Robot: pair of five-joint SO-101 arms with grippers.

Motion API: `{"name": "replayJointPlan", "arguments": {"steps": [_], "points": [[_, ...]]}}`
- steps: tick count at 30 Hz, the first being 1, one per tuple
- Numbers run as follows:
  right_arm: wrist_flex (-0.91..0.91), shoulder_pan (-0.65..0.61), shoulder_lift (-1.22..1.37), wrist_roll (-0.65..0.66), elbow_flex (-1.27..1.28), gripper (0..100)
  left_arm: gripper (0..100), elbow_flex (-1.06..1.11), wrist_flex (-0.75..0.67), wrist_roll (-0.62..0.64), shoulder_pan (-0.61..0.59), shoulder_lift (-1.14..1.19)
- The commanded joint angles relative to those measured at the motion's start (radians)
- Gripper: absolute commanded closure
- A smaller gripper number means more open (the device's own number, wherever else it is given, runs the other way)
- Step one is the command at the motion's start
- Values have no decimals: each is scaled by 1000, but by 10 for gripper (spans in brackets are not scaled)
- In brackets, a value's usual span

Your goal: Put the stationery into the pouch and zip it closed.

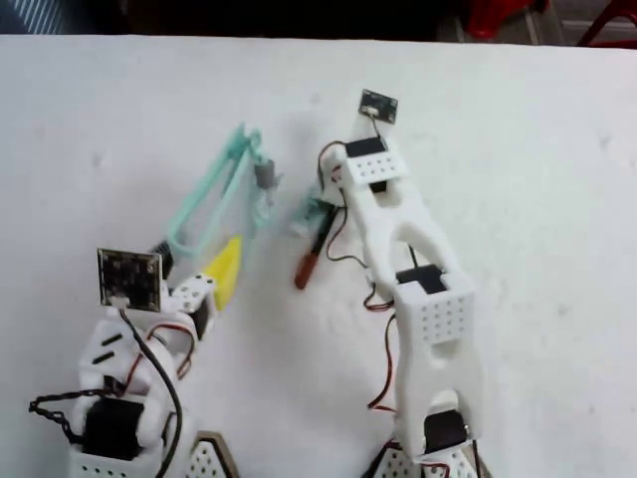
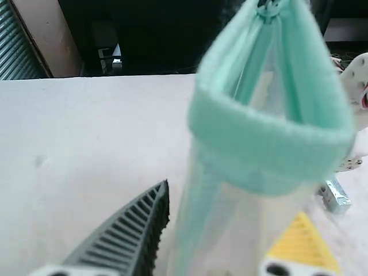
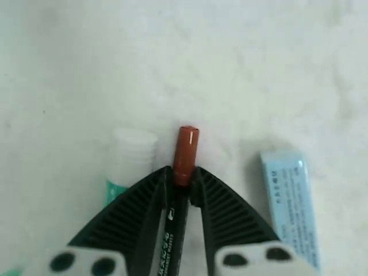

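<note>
Your right gripper (image 3: 183, 172) is pinching the pen (image 3: 185, 148) just below its red cap, low in the middle of the right wrist view. A glue stick (image 3: 132, 155) and a blue eraser (image 3: 287, 192) lie on the white table (image 3: 259, 69), one on each side. Your left gripper (image 2: 233, 202) holds the green pouch (image 2: 270, 144) with its top open. It looks like nothing is packed yet, so all the filling and zipping is left.
</note>
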Motion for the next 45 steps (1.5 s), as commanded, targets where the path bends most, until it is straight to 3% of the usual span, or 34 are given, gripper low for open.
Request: {"name": "replayJointPlan", "arguments": {"steps": [1, 14, 20, 36, 45], "points": [[31, -7, -62, 11, -14, 982, 738, -25, 6, 8, 5, -2], [197, -13, -202, 15, -15, 982, 737, -11, -2, 8, 5, -2], [251, -22, -278, 141, -15, 981, 737, -11, -2, 8, 4, -2], [387, -22, -486, 149, -14, 981, 739, -8, -14, 6, 2, -2], [449, -22, -659, 226, -14, 981, 736, -12, -8, 14, 5, -2]]}}
